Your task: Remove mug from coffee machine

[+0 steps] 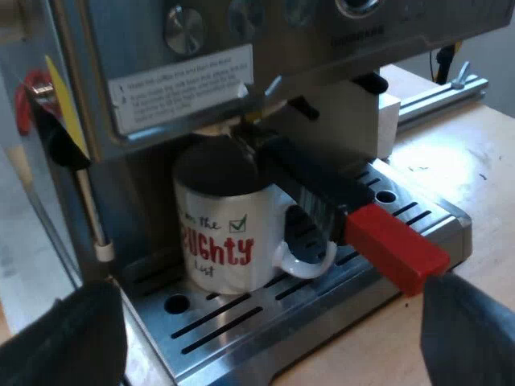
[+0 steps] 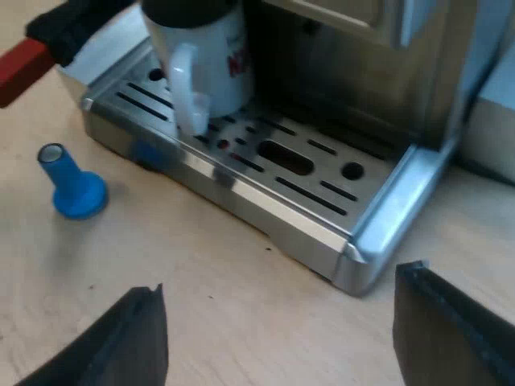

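Observation:
A white mug point(image 1: 229, 233) with red and green lettering stands on the espresso machine's slotted drip tray point(image 1: 322, 301), under the locked metal holder. The holder's dark handle point(image 1: 318, 189) ends in red point(image 1: 394, 245) and reaches out over the mug's handle point(image 1: 310, 261). My left gripper point(image 1: 273, 338) is open, a short way in front of the tray, facing the mug. My right gripper point(image 2: 286, 338) is open over the wooden table, off the tray's corner point(image 2: 358, 269). From that side the mug point(image 2: 205, 60) and the holder's red end point(image 2: 20, 68) show too.
A blue tamper point(image 2: 72, 185) stands on the wooden table beside the drip tray's front edge. The machine's steel front panel with knobs point(image 1: 185, 28) and a label hangs over the mug. A metal rail point(image 1: 442, 92) lies beyond the machine.

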`<state>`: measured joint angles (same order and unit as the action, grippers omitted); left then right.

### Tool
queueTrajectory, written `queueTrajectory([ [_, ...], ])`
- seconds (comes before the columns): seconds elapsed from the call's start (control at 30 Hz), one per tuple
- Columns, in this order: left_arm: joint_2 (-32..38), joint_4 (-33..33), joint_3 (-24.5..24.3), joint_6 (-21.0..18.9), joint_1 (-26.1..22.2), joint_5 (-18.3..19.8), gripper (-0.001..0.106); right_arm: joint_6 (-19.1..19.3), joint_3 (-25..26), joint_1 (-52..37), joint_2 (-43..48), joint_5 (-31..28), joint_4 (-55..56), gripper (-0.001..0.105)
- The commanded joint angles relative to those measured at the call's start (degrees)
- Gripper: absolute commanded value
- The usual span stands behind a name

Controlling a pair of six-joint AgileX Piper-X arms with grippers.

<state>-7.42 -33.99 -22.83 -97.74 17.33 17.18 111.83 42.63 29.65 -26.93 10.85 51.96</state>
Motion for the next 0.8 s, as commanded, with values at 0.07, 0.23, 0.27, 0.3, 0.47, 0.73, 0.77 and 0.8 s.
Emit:
queueTrajectory([
  [0.07,0.0,3.88,2.86,0.36,0.18,1.08,0.077,0.75,-1.41,3.85,-1.83,0.55,-5.74,0.062],
  [0.23,-0.08,4.84,5.82,0.36,0.18,1.06,0.077,0.75,-5.07,8.88,-3.52,-2.73,-14.24,0.062],
  [0.27,-0.08,4.82,6.59,0.36,0.18,1.06,0.077,0.53,-6.2,10.18,-3.92,-3.36,-16.63,0.062],
  [0.3,-0.08,4.82,7.35,0.36,0.18,1.06,0.077,-0.02,-7.27,11.43,-4.33,-4.07,-18.9,0.062],
  [0.47,-0.08,4.82,8.29,0.36,0.18,1.06,0.077,-0.19,-9.87,14.28,-5.9,-6.38,-24.07,0.062],
  [0.73,-0.15,4.82,10.0,0.36,0.18,1.06,0.077,-0.19,-15.56,20.01,-12.34,-7.67,-37.77,0.062],
  [0.77,-0.15,4.82,10.32,0.36,0.18,1.06,0.077,-0.19,-15.87,20.31,-12.81,-7.67,-38.67,0.062],
  [0.8,-0.15,4.82,10.74,0.36,0.18,1.06,0.077,-0.19,-16.16,20.5,-13.54,-7.83,-39.65,0.062],
])
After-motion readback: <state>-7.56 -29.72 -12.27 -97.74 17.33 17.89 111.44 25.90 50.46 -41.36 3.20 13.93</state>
